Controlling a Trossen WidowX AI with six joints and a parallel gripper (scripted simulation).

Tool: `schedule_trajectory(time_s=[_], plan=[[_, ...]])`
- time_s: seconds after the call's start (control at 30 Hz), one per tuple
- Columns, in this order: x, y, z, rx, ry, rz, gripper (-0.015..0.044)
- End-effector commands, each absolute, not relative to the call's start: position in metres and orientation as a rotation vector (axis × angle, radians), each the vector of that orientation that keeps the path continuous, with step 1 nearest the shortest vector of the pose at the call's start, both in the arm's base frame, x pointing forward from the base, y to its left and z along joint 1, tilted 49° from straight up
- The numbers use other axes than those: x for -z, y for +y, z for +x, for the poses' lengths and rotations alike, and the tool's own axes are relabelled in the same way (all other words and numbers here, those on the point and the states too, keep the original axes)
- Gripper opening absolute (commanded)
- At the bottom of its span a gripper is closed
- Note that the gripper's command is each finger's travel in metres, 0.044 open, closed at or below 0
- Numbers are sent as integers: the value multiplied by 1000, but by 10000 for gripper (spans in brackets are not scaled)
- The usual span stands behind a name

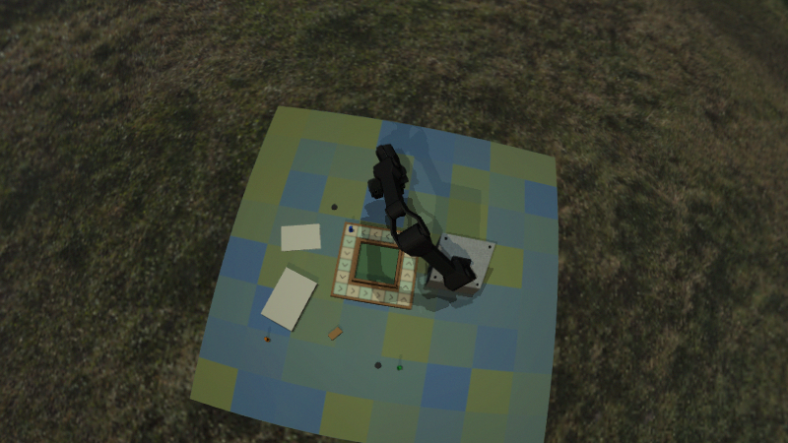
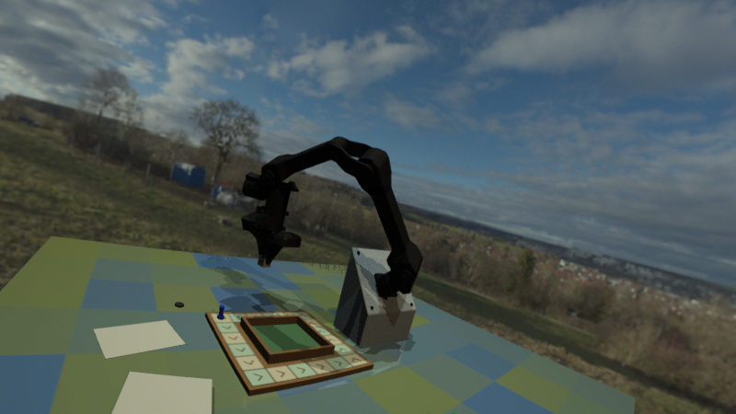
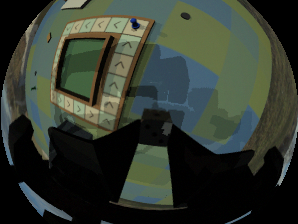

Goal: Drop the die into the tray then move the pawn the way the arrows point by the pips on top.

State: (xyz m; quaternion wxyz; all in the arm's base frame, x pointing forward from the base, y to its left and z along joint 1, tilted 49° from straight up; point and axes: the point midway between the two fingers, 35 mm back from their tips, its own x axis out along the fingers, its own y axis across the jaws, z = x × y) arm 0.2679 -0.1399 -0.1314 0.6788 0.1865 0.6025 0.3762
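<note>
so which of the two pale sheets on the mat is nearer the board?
The smaller, squarer sheet, lying level with the board's pawn corner. The larger sheet sits tilted, farther out toward the mat's edge.

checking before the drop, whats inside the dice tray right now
Only the dice tray's bare green floor shows; no die lies there. The gripper, raised beyond the board, is shut on a small tan die, mostly hidden by its fingers.
</note>
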Motion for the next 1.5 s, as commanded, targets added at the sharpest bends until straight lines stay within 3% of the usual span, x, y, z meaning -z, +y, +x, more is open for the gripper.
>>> schedule_trajectory(time_s=[0.0,1.47], plan=[[119,-131,274,-756,1404,508,0],[35,-20,287,195,1760,1430,0]])
